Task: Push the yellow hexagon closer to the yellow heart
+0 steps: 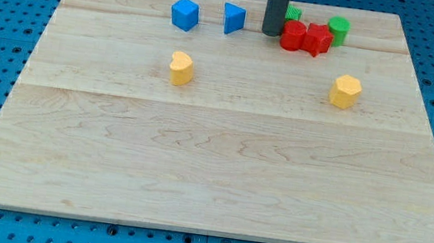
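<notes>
The yellow hexagon (344,91) lies on the wooden board at the view's right, upper half. The yellow heart (180,68) lies at the same height to the view's left of centre, far from the hexagon. My tip (271,33) is the lower end of the dark rod near the view's top centre. It stands just left of the red blocks, above and to the left of the hexagon, touching neither yellow block.
A blue cube (185,14) and a blue triangular block (232,18) lie left of the rod. Two red blocks (305,37) and two green blocks (338,28) cluster right of it. The wooden board (209,179) rests on a blue pegboard.
</notes>
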